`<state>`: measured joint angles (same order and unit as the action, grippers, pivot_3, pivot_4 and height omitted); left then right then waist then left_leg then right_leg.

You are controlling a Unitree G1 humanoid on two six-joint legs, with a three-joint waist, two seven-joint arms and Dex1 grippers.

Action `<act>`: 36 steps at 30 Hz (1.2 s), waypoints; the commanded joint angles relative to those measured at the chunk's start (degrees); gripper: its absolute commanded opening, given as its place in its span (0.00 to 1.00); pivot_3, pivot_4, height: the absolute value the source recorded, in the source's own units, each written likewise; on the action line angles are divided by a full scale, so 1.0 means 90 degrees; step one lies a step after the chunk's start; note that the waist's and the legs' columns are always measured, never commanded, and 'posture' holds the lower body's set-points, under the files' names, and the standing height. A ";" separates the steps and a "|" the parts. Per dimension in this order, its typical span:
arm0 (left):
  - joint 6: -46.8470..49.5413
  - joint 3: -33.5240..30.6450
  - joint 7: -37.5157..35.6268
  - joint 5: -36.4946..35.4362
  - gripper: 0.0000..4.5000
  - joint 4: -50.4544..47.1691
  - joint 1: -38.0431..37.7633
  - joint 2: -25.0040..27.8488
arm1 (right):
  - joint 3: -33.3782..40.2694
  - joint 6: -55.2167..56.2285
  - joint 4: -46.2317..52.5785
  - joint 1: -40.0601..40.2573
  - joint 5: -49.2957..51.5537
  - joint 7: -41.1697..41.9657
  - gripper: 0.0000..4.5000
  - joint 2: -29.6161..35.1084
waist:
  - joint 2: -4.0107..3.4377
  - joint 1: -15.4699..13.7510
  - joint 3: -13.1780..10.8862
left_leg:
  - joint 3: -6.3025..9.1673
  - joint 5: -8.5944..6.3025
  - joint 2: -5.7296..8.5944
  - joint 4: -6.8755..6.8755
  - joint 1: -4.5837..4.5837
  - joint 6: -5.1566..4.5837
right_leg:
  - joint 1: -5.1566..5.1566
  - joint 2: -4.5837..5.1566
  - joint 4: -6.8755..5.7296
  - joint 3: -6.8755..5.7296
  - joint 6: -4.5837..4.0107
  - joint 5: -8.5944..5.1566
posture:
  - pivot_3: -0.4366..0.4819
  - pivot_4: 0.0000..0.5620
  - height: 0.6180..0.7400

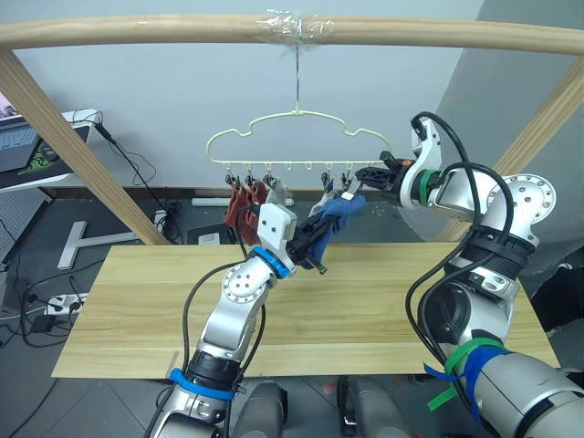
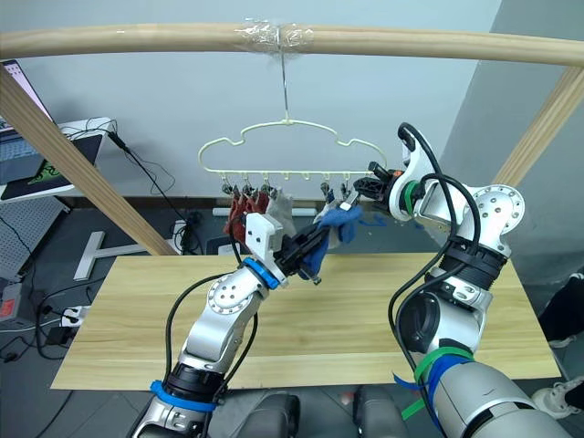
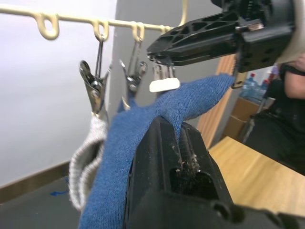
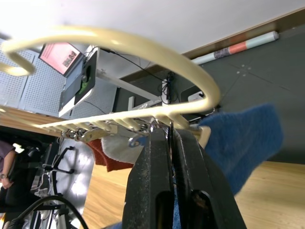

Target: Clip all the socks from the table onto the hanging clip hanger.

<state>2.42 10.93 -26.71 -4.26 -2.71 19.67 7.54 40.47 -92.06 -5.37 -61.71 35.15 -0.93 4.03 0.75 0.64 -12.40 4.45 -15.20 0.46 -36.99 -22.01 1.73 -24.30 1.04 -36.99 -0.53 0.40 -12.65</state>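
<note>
Under the clip hanger (image 1: 301, 137), left hand (image 1: 321, 239) grips blue sock (image 1: 342, 212).

two red socks (image 1: 245, 205), maybe two blue (image 1: 342, 212).

A lab or workshop room, not a home. A bare plank worktop (image 1: 137, 301) stands on a grey floor under a rough wooden pole frame (image 1: 137, 32) taped at the top. Beyond the worktop's far left corner are a desk with a laptop (image 1: 18, 141), loose cables (image 1: 137, 164) and a power strip (image 1: 64, 303) on the floor.
</note>
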 commanded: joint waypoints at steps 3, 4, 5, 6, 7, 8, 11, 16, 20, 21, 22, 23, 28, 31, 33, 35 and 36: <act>-0.0265 -0.0023 0.0097 0.0105 0.00 -0.0102 0.0068 0.0017 | 0.0143 -0.0049 -0.0085 -0.0130 0.0633 -0.0340 0.00 0.0136 | 0.0000 0.0038 0.0000 | 0.0000 0.0000 -0.0001 0.0002 0.0000 0.0000 | 0.0000 0.0000 0.0000 0.0000 0.0000 0.0000 | 0.48 0.39 1.00; -0.0271 -0.0025 0.0101 0.0114 0.00 -0.0100 0.0064 0.0022 | 0.0155 -0.0049 -0.0113 -0.0135 0.0709 -0.0395 0.00 0.0149 | 0.0000 0.0044 0.0000 | 0.0000 0.0000 -0.0001 0.0002 -0.0001 0.0000 | 0.0000 0.0000 0.0000 0.0000 0.0000 0.0000 | 0.48 0.39 1.00; -0.0275 -0.0028 0.0106 0.0121 0.00 -0.0099 0.0064 0.0024 | 0.0173 -0.0049 -0.0144 -0.0143 0.0829 -0.0433 0.00 0.0157 | 0.0000 0.0052 0.0000 | 0.0000 0.0000 -0.0001 0.0002 -0.0001 0.0000 | 0.0000 0.0000 0.0000 0.0000 0.0000 0.0000 | 0.48 0.39 1.00; -0.0283 -0.0025 0.0106 0.0127 0.00 -0.0101 0.0070 0.0024 | 0.0187 -0.0049 -0.0168 -0.0148 0.0928 -0.0477 0.00 0.0167 | 0.0000 0.0059 0.0000 | 0.0000 0.0000 -0.0001 0.0002 -0.0002 0.0000 | 0.0000 0.0000 0.0000 0.0000 0.0000 0.0000 | 0.48 0.39 1.00; -0.0295 -0.0022 0.0105 0.0131 0.00 -0.0090 0.0080 0.0022 | 0.0194 -0.0049 -0.0191 -0.0151 0.1003 -0.0518 0.00 0.0177 | -0.0001 0.0066 -0.0001 | 0.0000 0.0000 -0.0001 0.0002 -0.0002 0.0000 | 0.0000 0.0000 0.0000 0.0000 0.0000 0.0000 | 0.48 0.39 1.00; -0.0293 -0.0014 0.0100 0.0126 0.00 -0.0097 0.0100 0.0018 | 0.0218 -0.0049 -0.0225 -0.0149 0.1111 -0.0561 0.06 0.0188 | 0.0000 0.0075 0.0000 | 0.0000 0.0000 -0.0001 0.0002 -0.0002 0.0000 | 0.0000 0.0000 0.0000 0.0000 0.0000 0.0000 | 0.48 0.39 1.00; -0.0284 0.0007 0.0086 0.0108 0.00 -0.0125 0.0131 0.0013 | 0.0263 -0.0049 -0.0298 -0.0141 0.1360 -0.0718 0.27 0.0218 | 0.0000 0.0093 0.0000 | 0.0000 0.0000 -0.0001 0.0002 -0.0002 0.0000 | 0.0000 0.0000 0.0000 0.0000 0.0000 0.0000 | 0.48 0.39 1.00; -0.0247 0.0053 0.0025 0.0068 0.00 -0.0215 0.0163 0.0000 | 0.0295 -0.0049 -0.0369 -0.0114 0.1693 -0.0936 0.68 0.0290 | 0.0000 0.0100 -0.0001 | -0.0001 0.0000 -0.0002 0.0002 -0.0002 -0.0001 | 0.0000 -0.0003 0.0000 0.0000 0.0001 -0.0001 | 0.48 0.38 1.00; -0.0071 0.0168 -0.0199 -0.0099 0.00 -0.0399 0.0213 -0.0040 | 0.0239 -0.0049 -0.0230 -0.0003 0.1913 -0.0796 0.97 0.0561 | 0.0000 0.0094 0.0000 | -0.0001 0.0000 0.0000 0.0001 -0.0005 -0.0001 | 0.0000 -0.0003 0.0001 0.0000 0.0001 -0.0001 | 0.49 0.35 1.00; 0.0042 0.0196 -0.0277 -0.0192 0.00 -0.0467 0.0209 -0.0057 | 0.0083 -0.0049 -0.0097 0.0077 0.1893 -0.0659 0.99 0.0713 | 0.0000 0.0087 0.0000 | -0.0001 0.0000 0.0000 0.0001 -0.0006 -0.0001 | 0.0000 -0.0003 0.0001 0.0000 0.0001 -0.0001 | 0.49 0.34 1.00; 0.0121 0.0196 -0.0338 -0.0268 0.00 -0.0514 0.0201 -0.0054 | -0.0031 -0.0049 -0.0004 0.0127 0.1872 -0.0580 0.99 0.0794 | 0.0000 0.0085 0.0000 | 0.0000 0.0000 0.0002 0.0000 -0.0008 -0.0001 | 0.0000 -0.0003 0.0003 -0.0001 0.0001 -0.0001 | 0.48 0.34 1.00; 0.0271 0.0242 -0.0433 -0.0363 0.00 -0.0605 0.0193 -0.0047 | -0.0280 -0.0003 0.0202 0.0255 0.1822 -0.0374 0.99 0.1008 | 0.0000 0.0088 0.0000 | -0.0001 0.0000 0.0002 0.0000 -0.0011 -0.0001 | 0.0000 -0.0002 0.0006 -0.0001 0.0002 -0.0001 | 0.48 0.33 1.00; 0.1261 0.0316 -0.0668 -0.0968 0.00 -0.0945 0.0174 -0.0146 | -0.1453 0.0779 0.1304 0.1141 0.1614 0.0656 0.99 0.1992 | -0.0001 0.0104 0.0001 | -0.0005 0.0000 0.0000 0.0001 -0.0011 -0.0001 | -0.0001 -0.0002 0.0006 -0.0001 0.0010 -0.0005 | 0.47 0.30 1.00; 0.1790 0.0197 -0.0729 -0.1339 0.00 -0.0921 0.0164 -0.0196 | -0.2139 0.1564 0.2007 0.1723 0.1343 0.1118 0.99 0.2353 | -0.0001 0.0116 0.0002 | -0.0005 0.0000 0.0000 0.0000 -0.0008 -0.0001 | 0.0000 -0.0004 0.0005 -0.0001 0.0038 -0.0023 | 0.45 0.28 1.00; 0.2014 0.0166 -0.0715 -0.1501 0.00 -0.0871 0.0186 -0.0258 | -0.2340 0.1931 0.2265 0.1979 0.1210 0.1311 0.99 0.2504 | -0.0002 0.0157 0.0003 | -0.0013 0.0000 -0.0001 -0.0002 -0.0002 -0.0001 | 0.0000 -0.0009 0.0003 0.0006 0.0040 -0.0023 | 0.45 0.28 1.00; 0.2102 0.0142 -0.0650 -0.1583 0.05 -0.0638 0.0256 -0.0409 | -0.2513 0.2296 0.2632 0.2332 0.1004 0.1441 1.00 0.2690 | -0.0002 0.0139 0.0005 | -0.0020 0.0000 -0.0002 -0.0006 0.0002 0.0000 | 0.0000 -0.0014 0.0002 0.0010 0.0040 -0.0024 | 0.43 0.26 1.00; 0.2136 0.0108 -0.0641 -0.1627 0.11 -0.0548 0.0274 -0.0461 | -0.2592 0.2439 0.2775 0.2471 0.0927 0.1478 1.00 0.2751 | -0.0002 0.0132 0.0007 | -0.0018 0.0002 -0.0002 -0.0007 0.0001 -0.0001 | 0.0000 -0.0015 0.0003 0.0009 0.0040 -0.0024 | 0.43 0.26 1.00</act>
<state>21.34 12.90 -32.76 -17.42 -7.87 21.19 4.15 17.64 -73.49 15.54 -40.10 44.47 11.09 27.65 0.72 1.83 -12.33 4.29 -15.18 0.45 -37.08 -22.00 1.71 -24.30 0.89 -36.96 -0.44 0.77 -12.87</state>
